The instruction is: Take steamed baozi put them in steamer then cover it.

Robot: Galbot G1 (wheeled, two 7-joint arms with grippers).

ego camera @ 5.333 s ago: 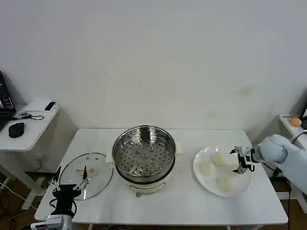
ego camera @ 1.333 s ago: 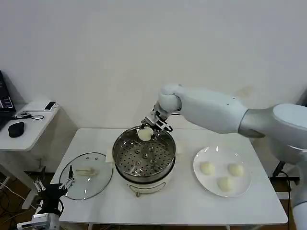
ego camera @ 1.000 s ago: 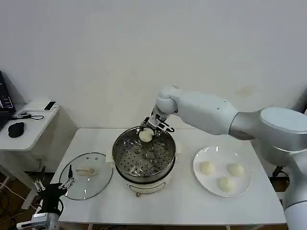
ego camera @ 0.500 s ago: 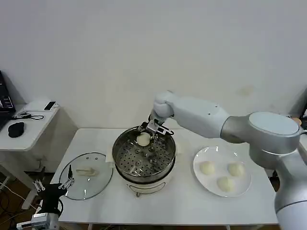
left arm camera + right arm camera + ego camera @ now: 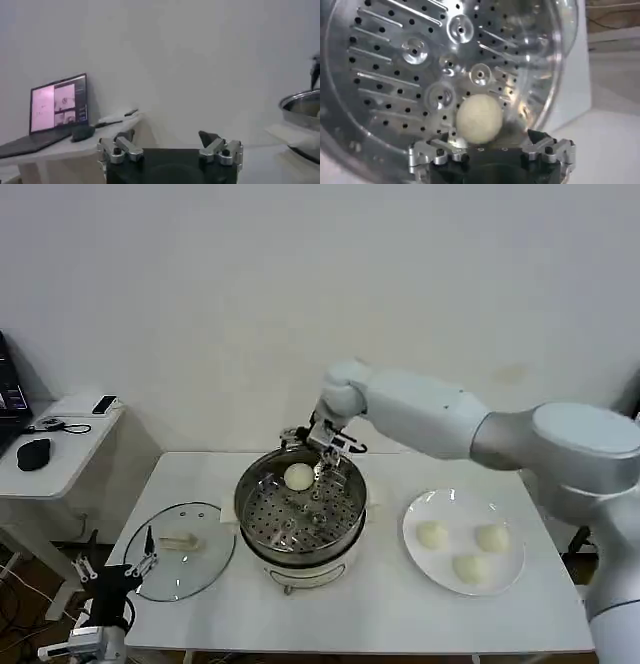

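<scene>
With its fingers apart above the bun at the steamer's back edge, the right gripper should lift straight up.

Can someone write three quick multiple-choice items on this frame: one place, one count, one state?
1. Where does the clear glass lid lie?
A. on the steamer
B. on the table to the robot's left of the steamer
C. on the white plate

2. How many baozi sit on the white plate?
A. one
B. three
C. four

3. What state is the right gripper in?
A. open above the steamer
B. shut on a baozi
C. shut on the lid

Key: 1 B, the glass lid lies flat beside the steamer. 2 B, three buns on the white plate. 3 A, the right gripper hangs open and the baozi rests on the tray floor.
</scene>
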